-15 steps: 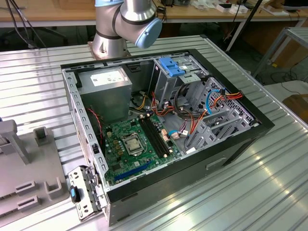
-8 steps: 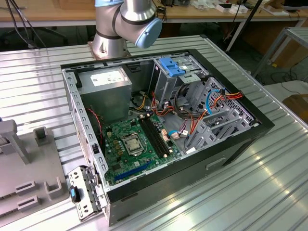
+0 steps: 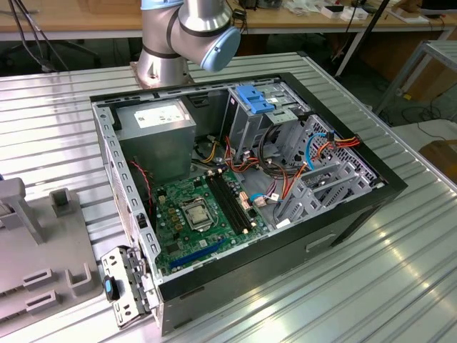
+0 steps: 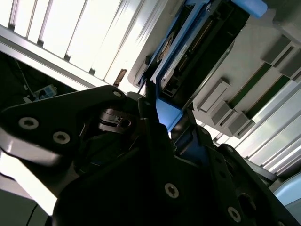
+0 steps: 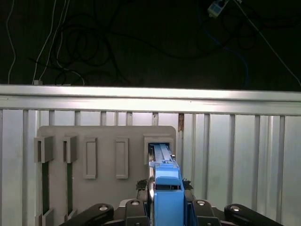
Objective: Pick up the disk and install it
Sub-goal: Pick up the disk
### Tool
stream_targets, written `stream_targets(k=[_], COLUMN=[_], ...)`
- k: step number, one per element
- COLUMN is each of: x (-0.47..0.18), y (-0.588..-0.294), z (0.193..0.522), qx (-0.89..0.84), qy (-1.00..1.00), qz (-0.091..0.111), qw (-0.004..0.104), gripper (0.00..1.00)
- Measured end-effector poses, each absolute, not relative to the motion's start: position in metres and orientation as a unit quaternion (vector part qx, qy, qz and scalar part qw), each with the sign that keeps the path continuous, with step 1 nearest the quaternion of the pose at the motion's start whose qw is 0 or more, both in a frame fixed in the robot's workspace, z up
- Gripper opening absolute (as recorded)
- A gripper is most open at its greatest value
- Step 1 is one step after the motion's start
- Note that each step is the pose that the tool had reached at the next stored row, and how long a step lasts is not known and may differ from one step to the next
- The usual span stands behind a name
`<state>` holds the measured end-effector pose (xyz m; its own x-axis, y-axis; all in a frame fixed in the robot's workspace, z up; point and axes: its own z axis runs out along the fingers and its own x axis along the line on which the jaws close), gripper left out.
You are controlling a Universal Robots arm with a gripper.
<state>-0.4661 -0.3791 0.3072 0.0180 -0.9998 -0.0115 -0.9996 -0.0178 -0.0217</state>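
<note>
The disk stands on edge in a slot of a grey holder plate, its blue rail pointing toward the first wrist camera. My gripper straddles it, one black finger pressed against each side, so it looks shut on the disk. In the second wrist view the disk shows its dark body and blue rails just past the gripper. The disk has not left its slot. The open computer case lies on the table in the exterior view.
Inside the case are a grey power-supply box, the motherboard, loose cables and a drive cage with a blue latch. The holder plate sits at the exterior view's left. The arm's base stands behind the case.
</note>
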Motion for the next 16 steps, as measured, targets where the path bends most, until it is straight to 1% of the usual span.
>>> stream_targets(k=[16], x=[-0.4661], y=[-0.3791], z=[0.3071], qx=[-0.706], qy=[0.708], qz=[-0.004], qw=[0.012], gripper=[0.37])
